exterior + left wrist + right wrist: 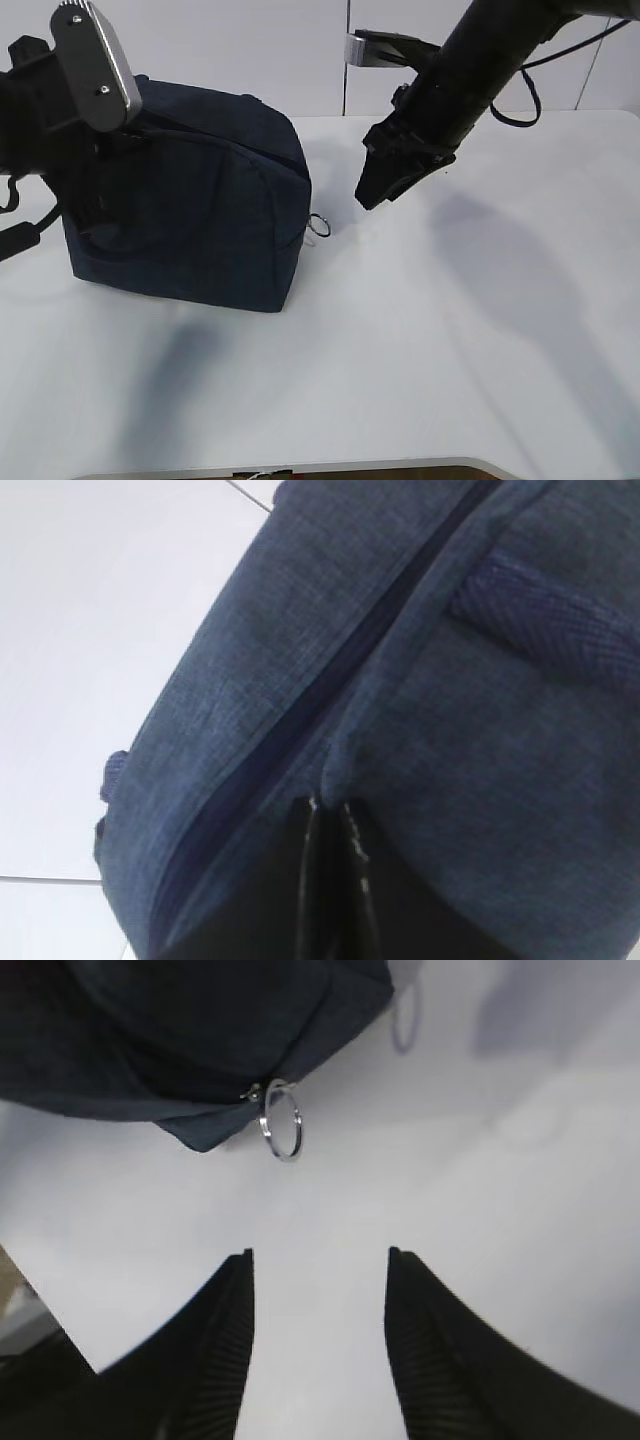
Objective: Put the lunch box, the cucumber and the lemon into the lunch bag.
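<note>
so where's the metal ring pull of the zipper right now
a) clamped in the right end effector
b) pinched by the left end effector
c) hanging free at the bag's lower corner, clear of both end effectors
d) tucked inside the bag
c: the ring pull hangs at the lunch bag corner, with the right end effector open and apart from it.

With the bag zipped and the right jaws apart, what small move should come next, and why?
Probably lift the right gripper clear. Its jaws stand open and empty, apart from the metal ring pull hanging at the corner of the boxy dark navy fabric lunch bag, whose zipper looks closed, while the left gripper pinches the fabric.
</note>
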`<state>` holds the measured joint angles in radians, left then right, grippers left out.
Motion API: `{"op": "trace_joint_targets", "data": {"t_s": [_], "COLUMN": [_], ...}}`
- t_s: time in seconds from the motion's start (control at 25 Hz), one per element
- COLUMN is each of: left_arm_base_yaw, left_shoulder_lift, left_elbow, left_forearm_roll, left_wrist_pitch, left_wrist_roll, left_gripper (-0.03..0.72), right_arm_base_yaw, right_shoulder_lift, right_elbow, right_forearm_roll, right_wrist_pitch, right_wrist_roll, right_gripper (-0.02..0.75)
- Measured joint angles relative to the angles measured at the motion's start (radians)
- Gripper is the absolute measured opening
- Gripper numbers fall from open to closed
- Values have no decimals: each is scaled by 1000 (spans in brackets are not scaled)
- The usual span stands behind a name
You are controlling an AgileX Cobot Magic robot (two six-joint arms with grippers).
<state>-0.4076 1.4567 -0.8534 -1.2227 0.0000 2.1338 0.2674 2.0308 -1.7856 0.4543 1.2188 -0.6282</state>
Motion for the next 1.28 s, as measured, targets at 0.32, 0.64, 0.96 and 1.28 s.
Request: {"op": "trace_joint_targets", "data": {"t_s": [0.32,0.64,0.96,1.28], "left_arm_base_yaw": [0,0,0,0], "left_shoulder_lift": [0,-7,-69,-171], "left_elbow": [0,0,0,0], "left_forearm_roll": [2,27,53,-23], "left_wrist_pitch": [5,16,25,156], "left_wrist_roll": [0,0,0,0], "left_gripper": [-9,153,358,365], "right_arm_base_yaw": [0,0,0,0], "right_shoulder_lift": [-14,-21,-67,-127], "right_elbow": [0,0,0,0], "right_forearm_roll": [-22,-53,-53,-55], "right_wrist_pitch": [0,0,2,4], "right_wrist_roll": [-388,-432,-432,-432], "right_gripper": [354,354,354,354]}}
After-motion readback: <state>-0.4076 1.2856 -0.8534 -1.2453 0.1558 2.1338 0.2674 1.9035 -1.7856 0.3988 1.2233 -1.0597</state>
